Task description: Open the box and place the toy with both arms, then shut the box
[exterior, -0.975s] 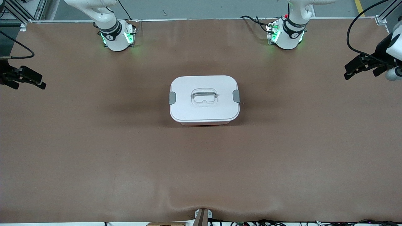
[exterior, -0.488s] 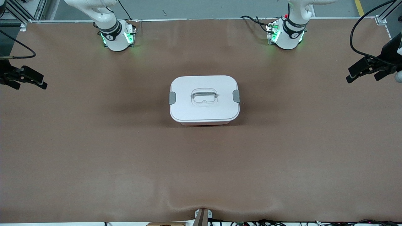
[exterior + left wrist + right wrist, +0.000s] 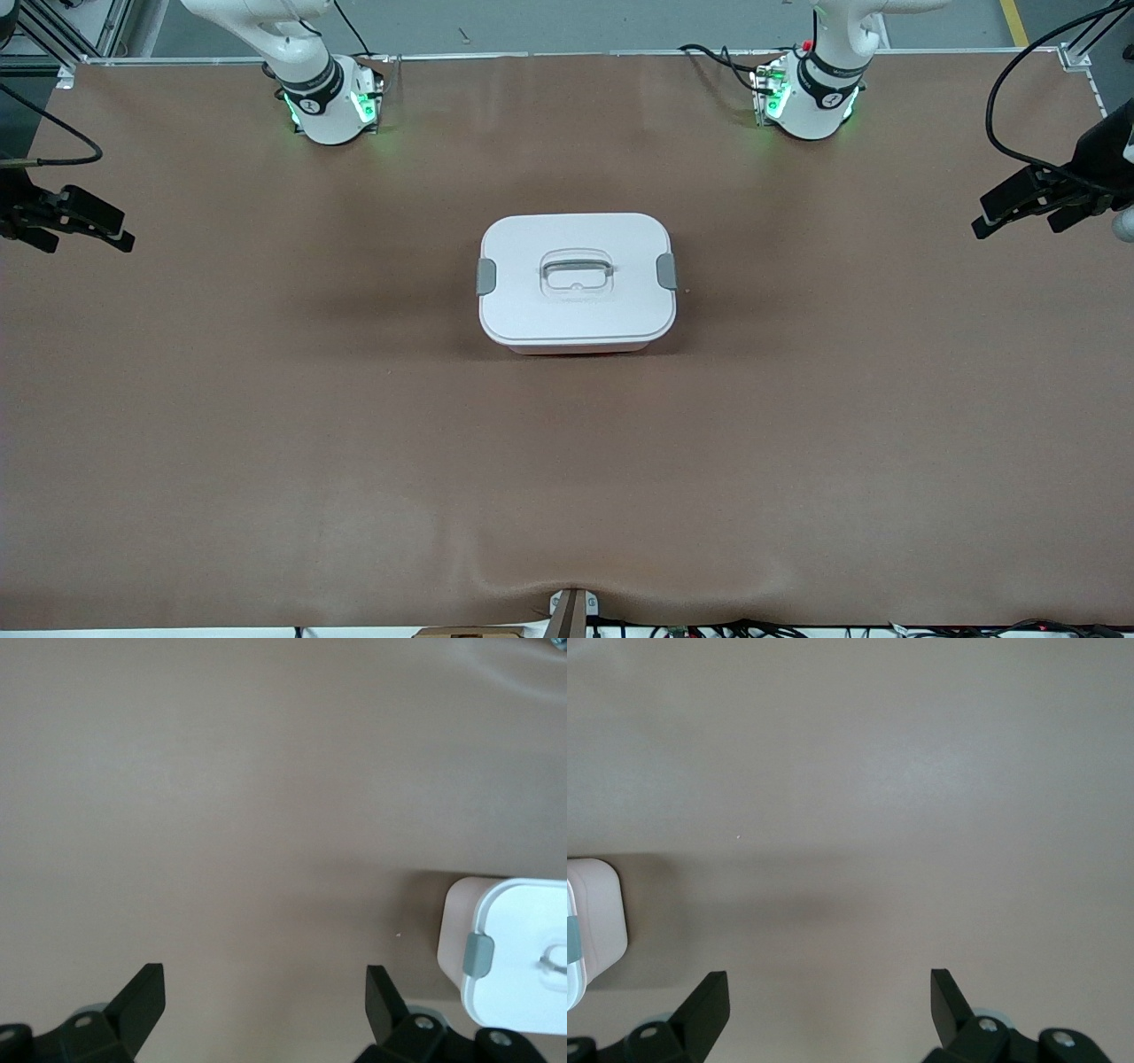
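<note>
The white box [image 3: 576, 306] stands shut in the middle of the table, with its recessed handle [image 3: 576, 270] on top and a grey clip [image 3: 486, 276] at each short end. It also shows in the left wrist view as the box [image 3: 518, 957] and in the right wrist view as the box [image 3: 589, 921]. My left gripper [image 3: 1014, 220] hangs open over the left arm's end of the table, well away from the box. Over the right arm's end hangs my right gripper [image 3: 84, 237], also open. Both the left gripper [image 3: 266, 992] and the right gripper [image 3: 830, 997] hold nothing. The toy is out of view.
A brown mat [image 3: 354, 443] covers the whole table. The two arm bases [image 3: 332, 102] [image 3: 811, 97] stand along the edge farthest from the front camera. Cables [image 3: 1001, 106] trail by the left arm's end.
The left gripper has sunk a little lower in the front view at its end of the table. The right gripper has barely shifted. The box has not moved.
</note>
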Tool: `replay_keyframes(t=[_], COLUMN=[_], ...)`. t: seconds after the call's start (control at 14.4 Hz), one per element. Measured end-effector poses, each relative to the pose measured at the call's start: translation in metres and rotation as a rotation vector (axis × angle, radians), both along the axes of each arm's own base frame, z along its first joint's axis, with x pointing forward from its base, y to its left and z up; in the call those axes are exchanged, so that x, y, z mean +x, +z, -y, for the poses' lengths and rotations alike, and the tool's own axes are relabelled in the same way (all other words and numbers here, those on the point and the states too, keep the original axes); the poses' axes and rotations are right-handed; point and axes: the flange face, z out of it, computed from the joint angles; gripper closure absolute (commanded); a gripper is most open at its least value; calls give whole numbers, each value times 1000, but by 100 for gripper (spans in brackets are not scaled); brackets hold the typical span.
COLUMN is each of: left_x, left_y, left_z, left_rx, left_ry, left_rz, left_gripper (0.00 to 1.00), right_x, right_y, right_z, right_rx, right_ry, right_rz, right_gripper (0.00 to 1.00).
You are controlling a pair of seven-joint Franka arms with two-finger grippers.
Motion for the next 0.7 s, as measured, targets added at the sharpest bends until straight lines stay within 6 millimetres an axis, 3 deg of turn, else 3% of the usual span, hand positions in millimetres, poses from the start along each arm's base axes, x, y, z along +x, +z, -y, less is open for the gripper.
replay_keyframes(t=[0.7], left_x=[0], left_y=[-1], left_z=[-1], left_rx=[26], left_ry=[-46], left_rz=[2], left_gripper=[0], right_x=[0], right_y=[0], right_z=[0], right_rx=[0], right_ry=[1], right_rz=[0], right_gripper=[0])
